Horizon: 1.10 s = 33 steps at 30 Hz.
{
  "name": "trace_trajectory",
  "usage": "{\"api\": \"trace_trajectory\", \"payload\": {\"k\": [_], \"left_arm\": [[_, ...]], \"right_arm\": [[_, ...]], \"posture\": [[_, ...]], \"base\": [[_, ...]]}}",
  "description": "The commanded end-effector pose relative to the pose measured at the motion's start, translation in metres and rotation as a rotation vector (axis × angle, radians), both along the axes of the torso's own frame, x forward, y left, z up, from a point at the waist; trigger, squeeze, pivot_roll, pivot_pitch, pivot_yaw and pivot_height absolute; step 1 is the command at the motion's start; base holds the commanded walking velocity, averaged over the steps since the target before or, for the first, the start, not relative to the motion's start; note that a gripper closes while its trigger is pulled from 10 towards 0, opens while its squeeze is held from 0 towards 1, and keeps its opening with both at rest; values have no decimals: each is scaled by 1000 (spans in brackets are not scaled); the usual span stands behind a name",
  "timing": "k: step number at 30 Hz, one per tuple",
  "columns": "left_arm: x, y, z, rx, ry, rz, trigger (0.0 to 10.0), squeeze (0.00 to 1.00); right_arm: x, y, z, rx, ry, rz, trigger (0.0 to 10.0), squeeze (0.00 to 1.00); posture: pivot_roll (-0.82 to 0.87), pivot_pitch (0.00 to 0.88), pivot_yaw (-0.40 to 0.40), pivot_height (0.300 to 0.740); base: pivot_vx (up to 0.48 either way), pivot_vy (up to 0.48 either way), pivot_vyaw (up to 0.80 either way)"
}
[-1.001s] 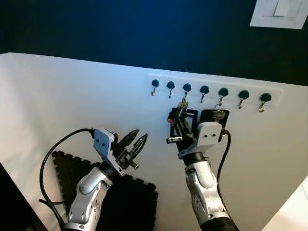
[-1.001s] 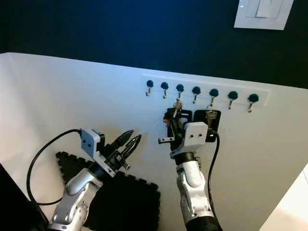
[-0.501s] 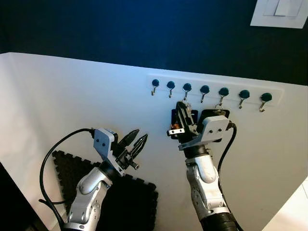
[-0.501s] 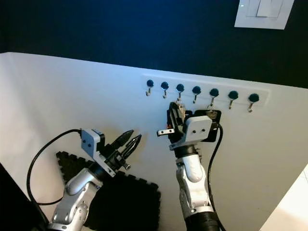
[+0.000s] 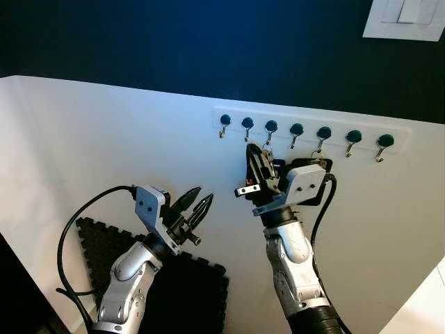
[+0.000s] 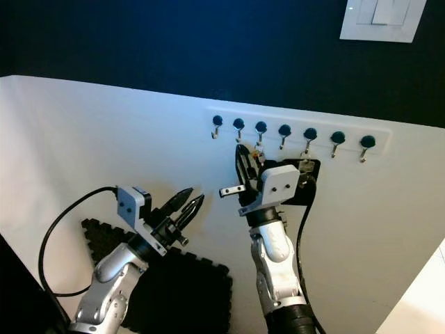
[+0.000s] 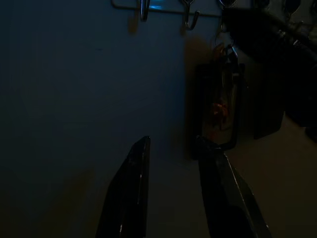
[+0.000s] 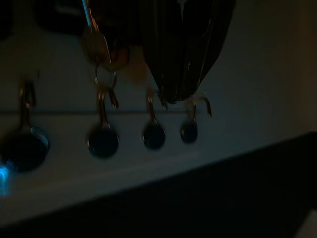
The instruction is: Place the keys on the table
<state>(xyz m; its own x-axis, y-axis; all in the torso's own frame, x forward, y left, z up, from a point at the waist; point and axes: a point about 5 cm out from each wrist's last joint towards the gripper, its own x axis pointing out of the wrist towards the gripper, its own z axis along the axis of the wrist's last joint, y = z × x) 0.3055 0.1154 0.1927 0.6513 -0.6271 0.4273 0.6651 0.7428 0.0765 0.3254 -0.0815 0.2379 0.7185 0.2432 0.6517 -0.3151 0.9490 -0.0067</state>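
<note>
Since a second ago my right gripper point(image 5: 254, 158) has climbed from the black fobs up toward the hook rail point(image 5: 313, 124), its tips now just under the second hook from the rail's left end. Its two fingers look pressed together, and in the right wrist view they end just below the hooks with nothing I can make out between them; I judge them closed on nothing, though the dim light leaves some doubt. I hold them narrow and pointed up, I think, so they can slip under a key ring and lift it off its hook.

The keys point(image 8: 99, 47) hang on their ring from the third hook, just beside my fingertips, with their black fob point(image 7: 220, 106) flat against the white wall below the rail. A second black fob point(image 5: 321, 167) hangs from the fifth hook, behind my right wrist.

My left gripper point(image 5: 195, 207) hovers well below and to the left of the rail, fingers slightly spread and empty, aimed at the wall; it waits clear of the working arm.

Below the rail, low on the wall's left, lies a dark foam mat point(image 5: 198, 289). Nothing has come off the rail yet, so the carry to the table remains ahead.
</note>
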Motion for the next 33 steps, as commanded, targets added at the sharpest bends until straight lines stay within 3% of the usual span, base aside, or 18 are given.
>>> {"api": "trace_trajectory", "payload": {"k": [1,2,4,5,8,9,10,11,24,27,33], "left_arm": [[0,2,0,19,-6,1,10000,0],[0,2,0,18,-6,1,10000,0],[0,2,0,17,-6,1,10000,0],[0,2,-1,16,-6,-1,10000,0],[-1,1,-1,16,-5,-3,10000,0],[-1,1,-1,15,-5,-4,10000,0],[-1,0,-1,15,-5,-5,10000,0],[-1,0,-1,14,-5,-6,10000,0],[-2,1,-2,21,-5,1,10000,0],[-3,1,-2,23,-3,3,10000,0],[-2,1,-1,24,-5,3,10000,0]], "right_arm": [[3,-1,-12,-37,60,-29,10000,761],[4,-3,-15,-61,71,-58,10000,1000],[5,-5,-16,-84,77,-80,10000,1000],[6,-9,-19,-163,77,-150,10000,1000],[8,-12,-21,-221,76,-202,10000,1000],[8,-13,-22,-242,74,-220,10000,808],[8,-13,-22,-255,72,-224,10000,365],[9,-13,-22,-261,71,-226,10000,0],[1,-7,-20,-233,24,-232,10000,0],[-9,0,-31,-162,35,-146,10000,0],[-18,-7,-35,-118,10,-205,10000,0]], "posture": [[24,56,7,740],[24,56,7,740],[24,56,7,740],[16,50,9,740],[16,50,9,740],[15,50,8,740],[15,50,8,740],[15,53,7,740],[19,57,4,740],[21,61,5,740],[22,63,6,740]], "base": [[0,0,0],[0,0,0],[0,0,0],[0,0,0],[0,0,0],[0,0,0],[0,0,0],[0,0,0],[0,0,0],[0,0,0],[0,0,0]]}}
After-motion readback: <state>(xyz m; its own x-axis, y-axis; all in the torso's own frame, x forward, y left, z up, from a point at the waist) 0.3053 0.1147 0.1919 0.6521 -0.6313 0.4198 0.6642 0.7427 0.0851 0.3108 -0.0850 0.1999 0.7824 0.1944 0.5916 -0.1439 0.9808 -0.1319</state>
